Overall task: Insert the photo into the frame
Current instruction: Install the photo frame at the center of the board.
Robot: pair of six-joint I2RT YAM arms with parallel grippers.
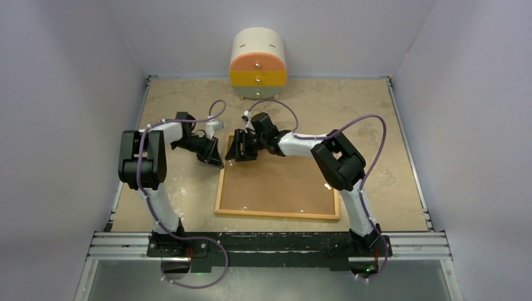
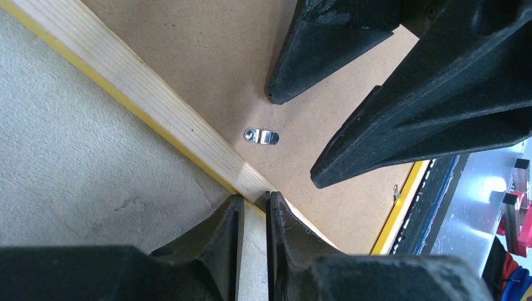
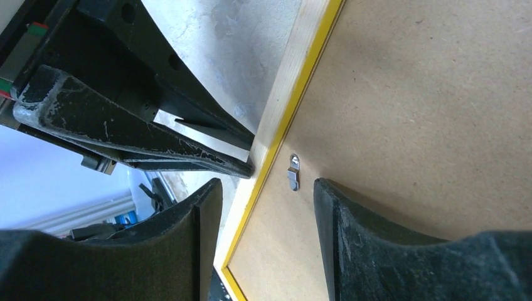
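Pinching the left rail of the frame (image 2: 157, 106), the left claw (image 2: 254, 200) is clamped; the right claw (image 3: 266, 188) gapes above the backing board by that rail. Frame seems stiff, light: hold rails.

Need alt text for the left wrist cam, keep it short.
The left claw is closed on the light wooden left rail of the yellow-fronted frame, which lies face down on the table. Just beyond it, the right claw hangs open over the brown backing board, beside a small metal clip.
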